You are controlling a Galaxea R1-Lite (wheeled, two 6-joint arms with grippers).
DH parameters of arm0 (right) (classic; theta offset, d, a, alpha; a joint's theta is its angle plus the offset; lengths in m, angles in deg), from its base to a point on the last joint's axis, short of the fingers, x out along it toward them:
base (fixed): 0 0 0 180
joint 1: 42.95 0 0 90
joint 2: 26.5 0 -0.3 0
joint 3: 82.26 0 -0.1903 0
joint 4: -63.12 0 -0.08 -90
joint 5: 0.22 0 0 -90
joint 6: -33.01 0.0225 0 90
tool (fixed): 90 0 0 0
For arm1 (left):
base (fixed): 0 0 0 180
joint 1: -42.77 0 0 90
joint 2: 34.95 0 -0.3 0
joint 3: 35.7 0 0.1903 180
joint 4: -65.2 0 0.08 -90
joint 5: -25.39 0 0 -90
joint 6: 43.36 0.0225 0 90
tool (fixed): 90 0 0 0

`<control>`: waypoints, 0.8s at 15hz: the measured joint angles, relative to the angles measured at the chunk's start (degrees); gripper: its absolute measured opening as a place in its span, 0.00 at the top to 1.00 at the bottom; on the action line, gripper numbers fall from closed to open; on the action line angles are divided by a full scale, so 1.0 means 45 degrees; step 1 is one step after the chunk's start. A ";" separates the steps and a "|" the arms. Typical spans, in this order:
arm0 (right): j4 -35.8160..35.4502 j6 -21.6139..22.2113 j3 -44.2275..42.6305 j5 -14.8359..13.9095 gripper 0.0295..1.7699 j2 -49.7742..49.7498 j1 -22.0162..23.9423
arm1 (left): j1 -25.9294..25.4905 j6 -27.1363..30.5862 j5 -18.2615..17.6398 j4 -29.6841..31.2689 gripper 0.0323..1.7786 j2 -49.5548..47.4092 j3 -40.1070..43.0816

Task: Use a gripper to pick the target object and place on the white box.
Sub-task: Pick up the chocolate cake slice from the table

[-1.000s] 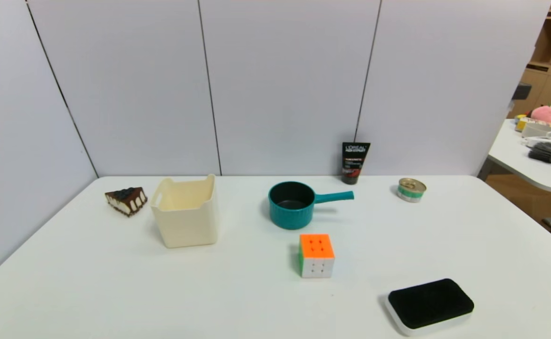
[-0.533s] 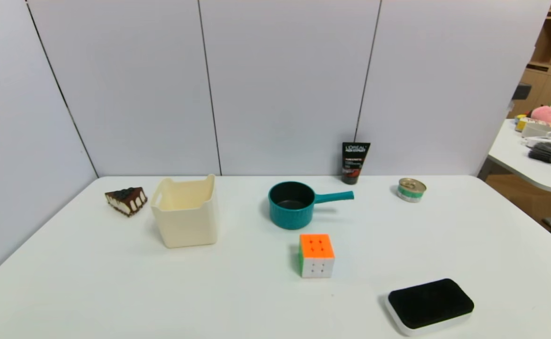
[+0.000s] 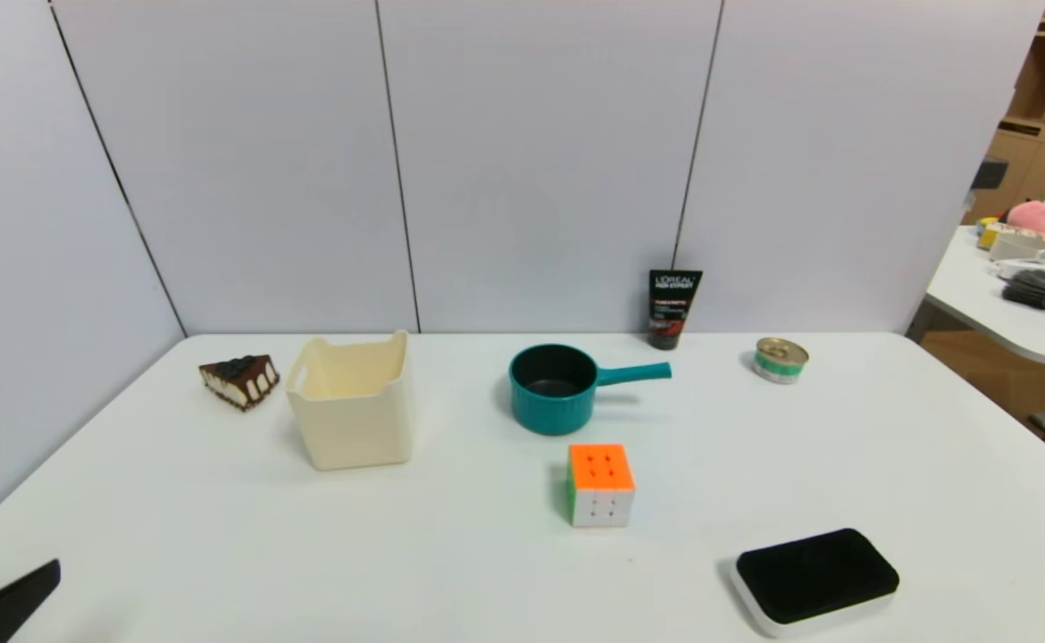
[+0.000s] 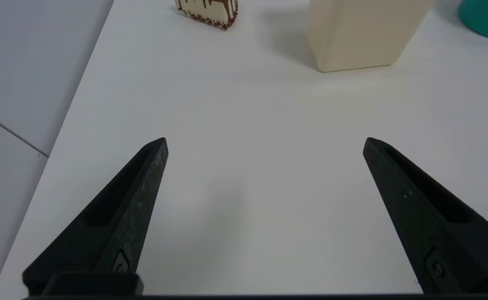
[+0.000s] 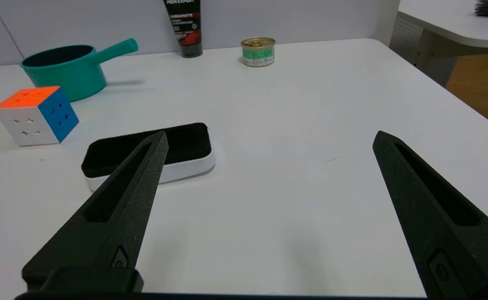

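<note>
None of the task is done yet. The toy cake slice [image 3: 239, 379] sits untouched on the table [image 3: 487, 572] at the head view's left of centre, just beside the cream-white tub [image 3: 352, 411], which looks empty. The left gripper [image 4: 265, 141], jaws wide apart and holding nothing, shows only as a tip at that view's lower left corner. The right gripper [image 5: 269, 137], also spread open, hovers near the black-topped pad [image 5: 148, 154]. Reaching, grasping, lifting and placing all remain.
</note>
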 joint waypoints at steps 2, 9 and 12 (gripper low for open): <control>0.0005 0.0000 0.0000 0.0000 0.04 0.0000 0.0000 | 0.0000 0.0455 0.0000 -0.0515 0.05 0.1975 -0.1715; 0.0000 0.0005 0.0000 0.0000 0.04 0.0000 0.0000 | -0.0005 0.1081 0.0011 -0.1195 0.05 0.7650 -0.5708; 0.0000 0.0005 0.0000 0.0000 0.04 0.0000 0.0000 | -0.0119 0.1081 0.0019 -0.1197 0.05 0.9874 -0.7320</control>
